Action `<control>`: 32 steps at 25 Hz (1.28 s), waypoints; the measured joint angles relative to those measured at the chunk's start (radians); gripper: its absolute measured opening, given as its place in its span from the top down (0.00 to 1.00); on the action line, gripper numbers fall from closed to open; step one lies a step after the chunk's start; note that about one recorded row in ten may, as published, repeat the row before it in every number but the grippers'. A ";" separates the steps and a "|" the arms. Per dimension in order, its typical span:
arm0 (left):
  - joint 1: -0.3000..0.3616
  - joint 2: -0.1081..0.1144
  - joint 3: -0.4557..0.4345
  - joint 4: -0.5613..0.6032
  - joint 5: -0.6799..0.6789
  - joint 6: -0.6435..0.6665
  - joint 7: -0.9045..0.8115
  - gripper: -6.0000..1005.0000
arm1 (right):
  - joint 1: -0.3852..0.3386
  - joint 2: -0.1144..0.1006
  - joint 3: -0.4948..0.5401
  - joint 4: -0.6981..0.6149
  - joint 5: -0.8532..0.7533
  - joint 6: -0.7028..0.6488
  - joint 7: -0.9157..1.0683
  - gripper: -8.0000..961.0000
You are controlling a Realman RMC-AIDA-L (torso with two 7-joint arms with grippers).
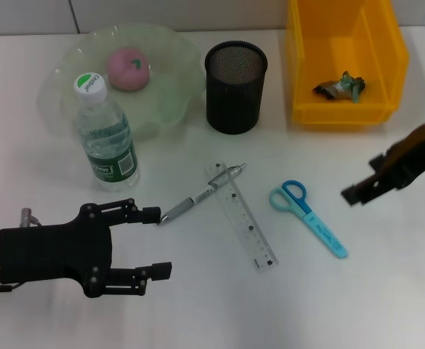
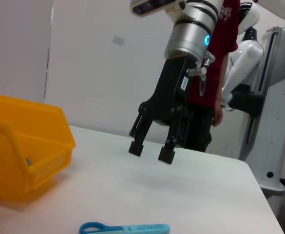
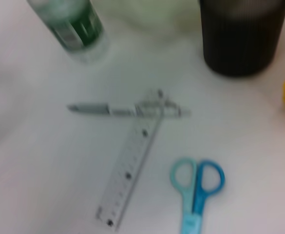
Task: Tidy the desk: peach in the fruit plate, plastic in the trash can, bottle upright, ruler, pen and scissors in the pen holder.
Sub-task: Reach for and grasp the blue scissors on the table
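The left gripper (image 1: 158,242) hovered low over the table (image 1: 386,305) at the near left, its two fingers apart and holding nothing. One fingertip was just beside the tip of the pen (image 1: 201,195), but I could not tell if they touched. The pen lay slanted, and its far end crossed over the far end of the ruler (image 1: 242,216). The ruler lay flat, running toward the near right.

The scissors (image 1: 308,216) lay closed to the right of the ruler, apart from it, with the handles at the far end. The right gripper (image 2: 152,150) hung above the table at the right edge, near the scissors but not touching them. Its fingers were apart and empty.

The bottle (image 1: 104,134) stood upright just in front of the plate (image 1: 170,93), with its cap on. The peach (image 1: 128,69) sat inside the plate. The holder (image 1: 235,86) stood upright between the plate and the bin (image 1: 343,58), and nothing showed inside it. A crumpled piece of plastic (image 1: 341,86) lay on the bottom of the bin.
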 joint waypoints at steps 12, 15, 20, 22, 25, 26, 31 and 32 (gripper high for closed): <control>-0.026 -0.001 0.000 0.000 0.019 -0.016 0.000 0.17 | 0.005 0.008 -0.336 0.066 -0.081 0.148 0.211 0.17; -0.028 -0.002 0.000 0.000 0.024 -0.018 0.001 0.17 | 0.005 0.009 -0.409 0.093 -0.098 0.224 0.244 0.17; -0.027 -0.006 0.001 0.000 0.025 -0.023 0.002 0.17 | 0.006 0.011 -0.482 0.118 -0.103 0.302 0.292 0.17; -0.025 -0.006 0.001 0.000 0.025 -0.024 0.003 0.17 | 0.006 0.011 -0.492 0.121 -0.103 0.310 0.298 0.20; -0.023 -0.007 0.001 -0.001 0.025 -0.024 0.006 0.17 | 0.007 0.012 -0.526 0.131 -0.103 0.333 0.322 0.30; -0.022 -0.007 0.001 -0.002 0.025 -0.025 0.008 0.17 | 0.007 0.012 -0.538 0.135 -0.104 0.340 0.330 0.33; -0.021 -0.007 0.001 -0.002 0.027 -0.030 0.009 0.17 | 0.010 0.013 -0.575 0.144 -0.104 0.367 0.355 0.44; -0.021 -0.007 0.001 -0.002 0.027 -0.031 0.009 0.17 | 0.010 0.012 -0.577 0.147 -0.104 0.370 0.358 0.45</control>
